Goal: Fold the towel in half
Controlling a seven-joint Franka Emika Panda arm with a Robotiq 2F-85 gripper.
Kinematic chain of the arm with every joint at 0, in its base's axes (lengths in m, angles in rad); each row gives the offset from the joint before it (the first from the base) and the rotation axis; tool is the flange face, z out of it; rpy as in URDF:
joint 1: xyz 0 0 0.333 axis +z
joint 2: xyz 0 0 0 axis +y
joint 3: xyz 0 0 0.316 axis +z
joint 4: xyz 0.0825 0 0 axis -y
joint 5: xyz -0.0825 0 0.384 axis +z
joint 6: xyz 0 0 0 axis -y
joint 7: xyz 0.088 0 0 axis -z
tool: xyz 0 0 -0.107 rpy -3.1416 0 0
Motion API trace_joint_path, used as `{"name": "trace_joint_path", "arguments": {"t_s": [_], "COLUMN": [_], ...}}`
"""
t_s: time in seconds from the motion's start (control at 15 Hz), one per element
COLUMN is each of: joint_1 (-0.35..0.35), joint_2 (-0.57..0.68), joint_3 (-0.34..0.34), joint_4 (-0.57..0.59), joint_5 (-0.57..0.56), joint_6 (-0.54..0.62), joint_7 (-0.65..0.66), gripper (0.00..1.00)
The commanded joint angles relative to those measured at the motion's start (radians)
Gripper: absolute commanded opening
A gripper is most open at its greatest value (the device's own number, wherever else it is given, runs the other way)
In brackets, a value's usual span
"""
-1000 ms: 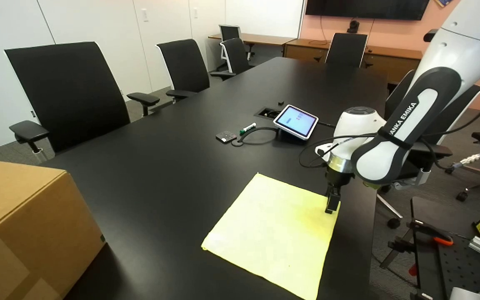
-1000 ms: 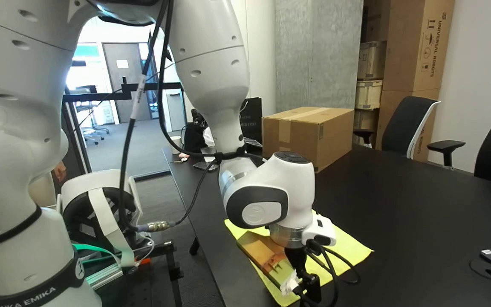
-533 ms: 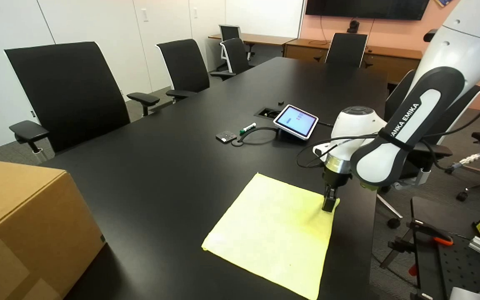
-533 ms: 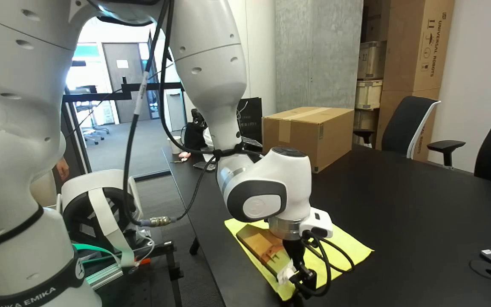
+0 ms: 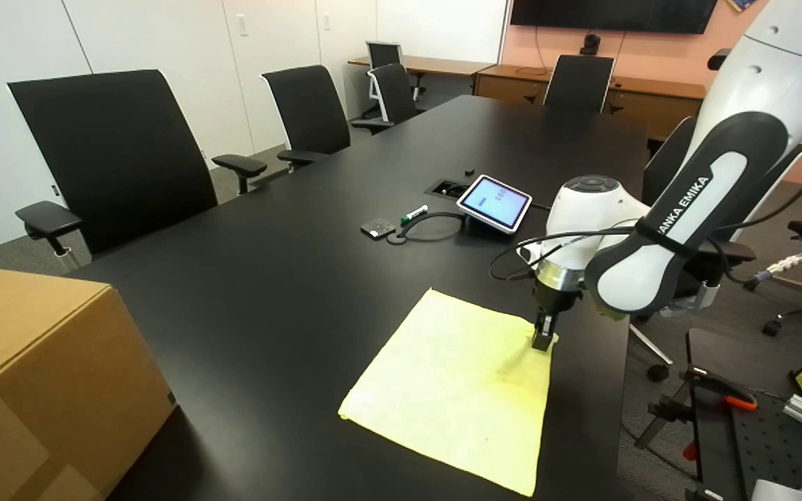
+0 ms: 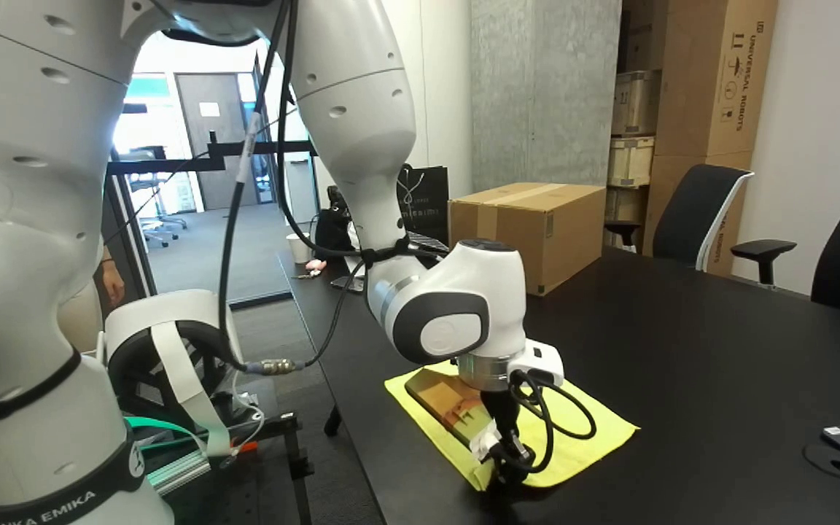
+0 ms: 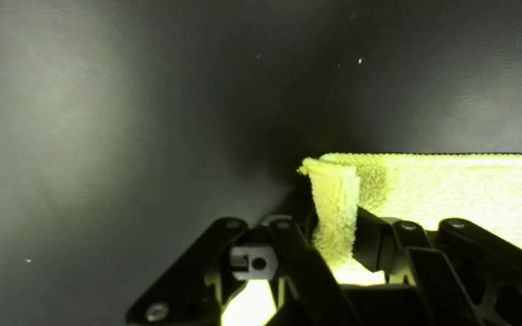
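The yellow towel (image 5: pixel 453 390) lies spread almost flat on the dark table, and it shows in both exterior views. My gripper (image 5: pixel 544 341) stands over one of its corners near the table's long side. In the wrist view a pinched strip of that corner stands up between the gripper's fingers (image 7: pixel 369 240), and the towel (image 7: pixel 465 190) stretches off to the right. Seen in an exterior view, the gripper (image 6: pixel 511 467) hides part of the towel (image 6: pixel 591 445) behind it. The fingers are closed around the folded corner.
A tablet on a stand (image 5: pixel 495 203), a green marker (image 5: pixel 414 214) and a small dark puck (image 5: pixel 377 228) sit farther along the table. A cardboard box (image 5: pixel 53 390) stands at the opposite side. Beside my wrist shows a flat brown-green piece (image 6: pixel 442 397) that I cannot identify.
My gripper has closed on the towel's corner and shifted inward over the towel. The corner and the edges beside it have been drawn in along with it.
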Motion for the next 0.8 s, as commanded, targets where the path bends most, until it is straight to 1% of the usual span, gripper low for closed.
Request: {"name": "trace_joint_path", "arguments": {"t_s": [0.0, 0.2, 0.33, 0.73], "joint_1": [0.085, 0.109, 0.110, 0.056], "joint_2": [-0.033, -0.043, -0.051, -0.030], "joint_3": [-0.070, -0.080, -0.074, -0.032], "joint_4": [0.024, 0.061, 0.097, 0.250], "joint_5": [-0.059, -0.075, -0.082, -0.055], "joint_6": [-0.061, -0.130, -0.180, -0.299], "joint_7": [0.101, 0.143, 0.157, 0.108], "gripper": [0.10, 0.10, 0.09, 0.09]}}
